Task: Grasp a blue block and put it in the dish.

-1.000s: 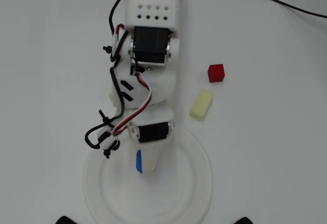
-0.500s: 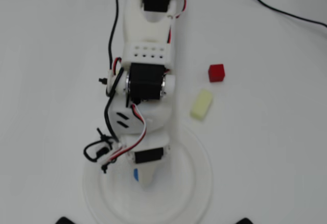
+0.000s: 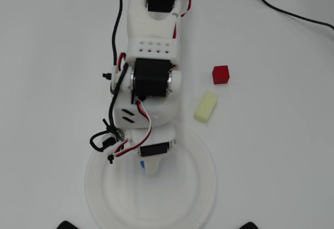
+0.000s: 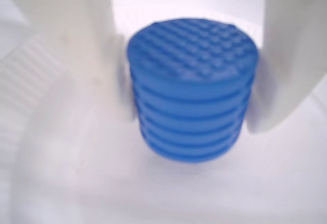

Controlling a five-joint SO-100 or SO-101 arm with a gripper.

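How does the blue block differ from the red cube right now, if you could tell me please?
The blue block is a ribbed round cylinder; the red cube is square-edged. The blue block sits between the fingers of the hand over the dish; the red cube lies free on the table, outside the dish. Both are small.

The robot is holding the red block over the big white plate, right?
Not quite. The block in the tool is the blue block, as the wrist view shows. It is over the dish. The red cube sits on the table in the overhead view.
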